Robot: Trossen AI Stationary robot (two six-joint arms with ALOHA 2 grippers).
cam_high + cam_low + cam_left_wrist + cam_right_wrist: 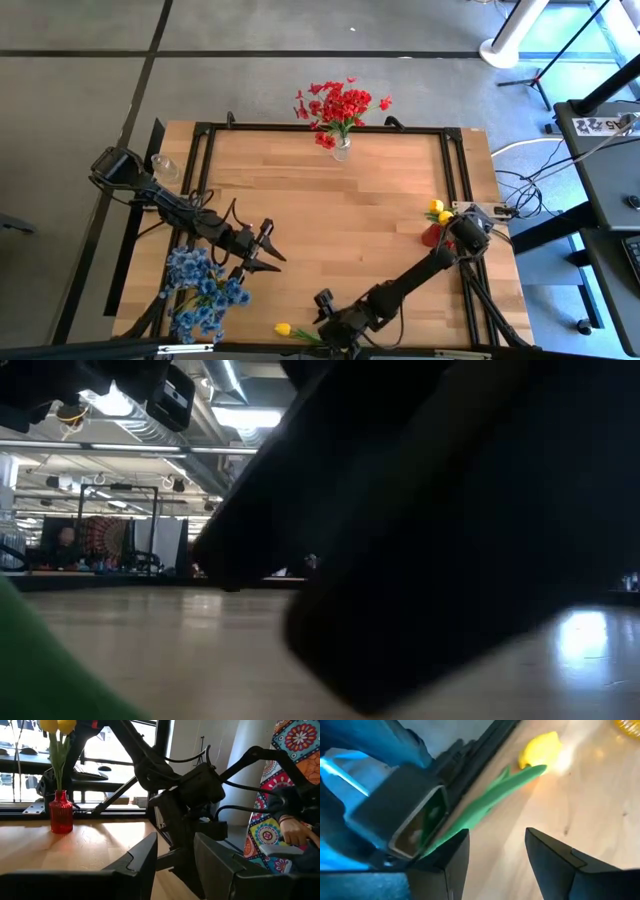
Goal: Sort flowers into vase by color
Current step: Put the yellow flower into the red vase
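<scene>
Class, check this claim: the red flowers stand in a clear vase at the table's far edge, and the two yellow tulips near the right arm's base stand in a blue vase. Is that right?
Not quite. The red flowers do stand in the clear vase, but the yellow tulips stand in a red vase, not a blue one. The left wrist view shows its colour plainly.

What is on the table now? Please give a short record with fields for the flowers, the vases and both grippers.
red flowers: in a clear vase at the table's far edge
blue flowers: bunch at the near left corner
yellow tulips: two in the red vase at the right edge
loose yellow tulip: lying at the near edge
left gripper: fingers open, empty, beside the blue bunch
right gripper: fingers open, next to the loose tulip's stem, not gripping it
</scene>
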